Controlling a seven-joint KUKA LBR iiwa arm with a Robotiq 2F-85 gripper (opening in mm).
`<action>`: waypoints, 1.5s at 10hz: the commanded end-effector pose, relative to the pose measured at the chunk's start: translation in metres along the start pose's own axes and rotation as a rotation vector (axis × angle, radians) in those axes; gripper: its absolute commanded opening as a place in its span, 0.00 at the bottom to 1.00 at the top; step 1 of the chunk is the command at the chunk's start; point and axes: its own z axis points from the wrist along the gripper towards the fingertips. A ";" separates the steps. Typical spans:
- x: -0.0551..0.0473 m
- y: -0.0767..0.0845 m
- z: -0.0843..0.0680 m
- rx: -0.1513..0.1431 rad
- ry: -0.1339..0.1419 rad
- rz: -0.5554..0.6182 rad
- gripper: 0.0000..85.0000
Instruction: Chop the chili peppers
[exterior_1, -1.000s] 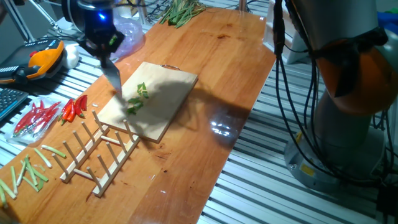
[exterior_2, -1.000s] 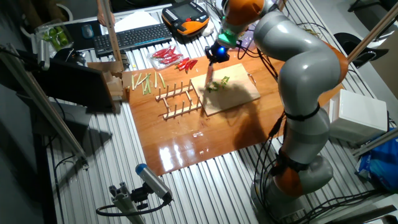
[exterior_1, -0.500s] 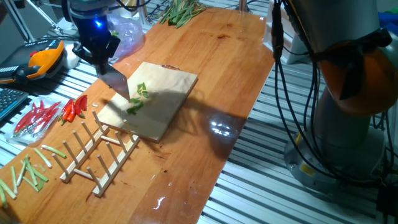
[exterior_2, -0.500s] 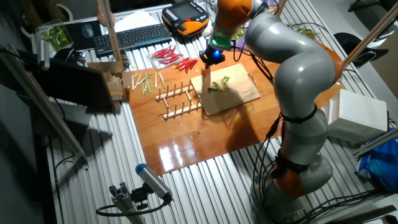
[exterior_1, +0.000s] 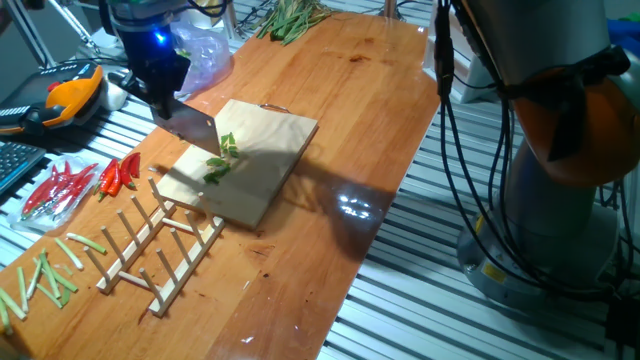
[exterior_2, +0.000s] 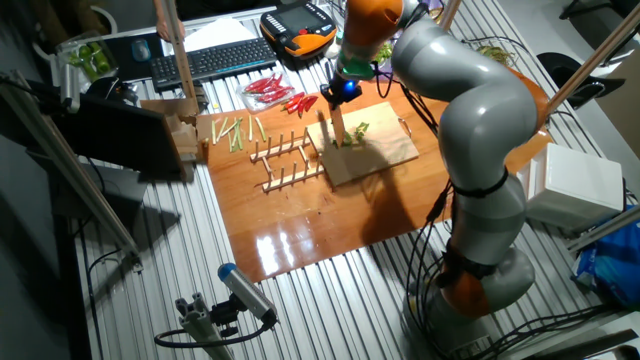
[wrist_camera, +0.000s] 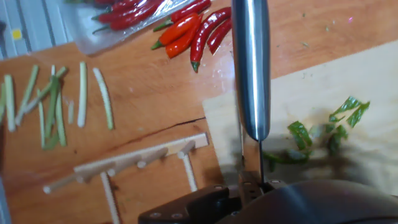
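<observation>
Several pale green stalk sticks (exterior_1: 45, 272) lie at the near left corner of the wooden surface (exterior_1: 330, 150) in one fixed view, loosely scattered. Just beyond them sits a wooden peg rack (exterior_1: 165, 250), flat on the surface and touching the near edge of a light wooden cutting board (exterior_1: 245, 160). On the board, near its left side, rest the chili peppers (exterior_1: 222, 158), already in short green chunks and strips, a small cluster. A broad knife blade (exterior_1: 192, 130) stands edge down just beside the chunks, on their left, held under the end effector (exterior_1: 158, 75); its fingers are clamped on the knife. Left of the board, red chilies (exterior_1: 118, 175) lie partly on a clear bag. Further back are a plastic bag (exterior_1: 205, 50) and a bunch of green stalks (exterior_1: 290, 18). From the hand view the metal knife handle (wrist_camera: 250, 68) runs down over the board's left edge, green pieces (wrist_camera: 323, 134) to its right.
</observation>
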 end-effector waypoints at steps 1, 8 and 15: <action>0.000 0.000 0.000 0.035 -0.004 -0.128 0.00; 0.014 0.066 0.010 0.028 0.001 -0.114 0.00; 0.023 0.104 0.048 0.100 -0.053 -0.187 0.00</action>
